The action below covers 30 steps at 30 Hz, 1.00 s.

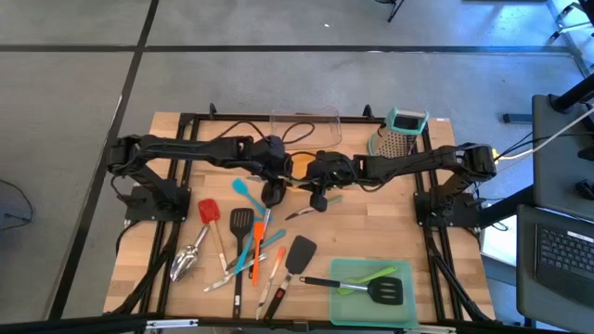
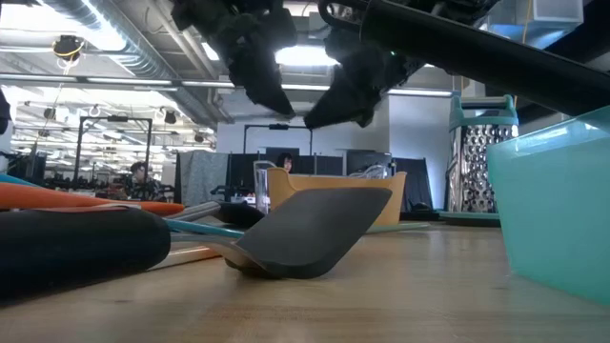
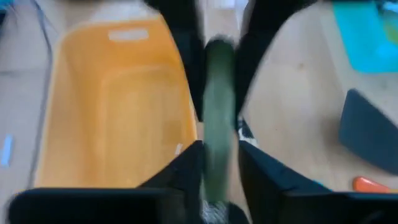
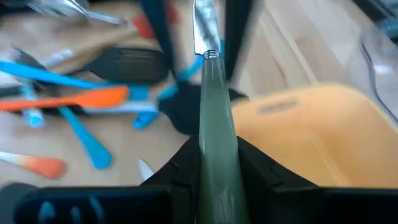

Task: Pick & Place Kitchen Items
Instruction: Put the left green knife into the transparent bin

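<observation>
Knife (image 4: 211,93): a green handle with a steel blade, held in the air between both grippers above the table's middle, beside the orange tray (image 4: 311,134). The right gripper (image 4: 214,158) clamps the handle, fingers nearly closed. The left gripper (image 3: 217,168) has the same handle between its fingers; you cannot tell whether they still press. Treat the knife as light, stiff and probably smooth. Grip mid-handle, never the blade, and keep it from pivoting. Other utensils (image 1: 243,246) lie on the table.
</observation>
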Motion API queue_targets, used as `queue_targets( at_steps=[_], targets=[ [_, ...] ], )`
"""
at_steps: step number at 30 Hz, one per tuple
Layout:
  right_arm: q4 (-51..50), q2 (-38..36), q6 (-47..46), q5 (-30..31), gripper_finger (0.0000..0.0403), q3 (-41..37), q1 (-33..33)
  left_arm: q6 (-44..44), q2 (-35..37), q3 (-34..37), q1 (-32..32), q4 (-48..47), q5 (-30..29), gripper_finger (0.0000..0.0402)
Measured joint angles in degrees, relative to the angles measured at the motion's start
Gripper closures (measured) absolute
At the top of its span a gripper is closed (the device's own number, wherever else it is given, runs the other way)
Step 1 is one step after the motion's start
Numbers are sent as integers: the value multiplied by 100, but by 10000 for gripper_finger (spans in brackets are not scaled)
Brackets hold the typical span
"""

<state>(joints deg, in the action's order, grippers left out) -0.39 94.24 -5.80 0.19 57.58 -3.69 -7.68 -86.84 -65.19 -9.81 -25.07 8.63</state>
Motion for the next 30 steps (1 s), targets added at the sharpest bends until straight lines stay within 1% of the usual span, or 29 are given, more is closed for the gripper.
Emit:
queue_targets(
  at_steps=[2,4,8,12,17,18,20,27,30],
  targets=[
    [-53,28,-49,111,333,-19,-42,0,132,-2,17,123,7,261],
    [-20,14,-110,199,333,-14,-82,0,270,-2,20,121,18,239],
    [-108,15,-107,273,333,-13,-164,36,619,-2,7,90,-179,222],
    [-236,-4,-20,627,333,-7,-316,96,1021,-4,90,-101,-185,223],
    [-739,-199,63,851,333,206,-645,139,1525,72,370,-297,-115,236],
    [-710,-230,107,884,333,257,-712,164,1613,105,436,-324,-113,238],
    [-786,-318,193,883,333,357,-855,211,1742,120,574,-402,-112,243],
    [-1780,-370,327,876,333,826,-1367,471,1920,122,1047,-772,-145,253],
    [-1932,-370,367,726,333,855,-1580,561,1918,122,1222,-866,-149,253]
  ],
)
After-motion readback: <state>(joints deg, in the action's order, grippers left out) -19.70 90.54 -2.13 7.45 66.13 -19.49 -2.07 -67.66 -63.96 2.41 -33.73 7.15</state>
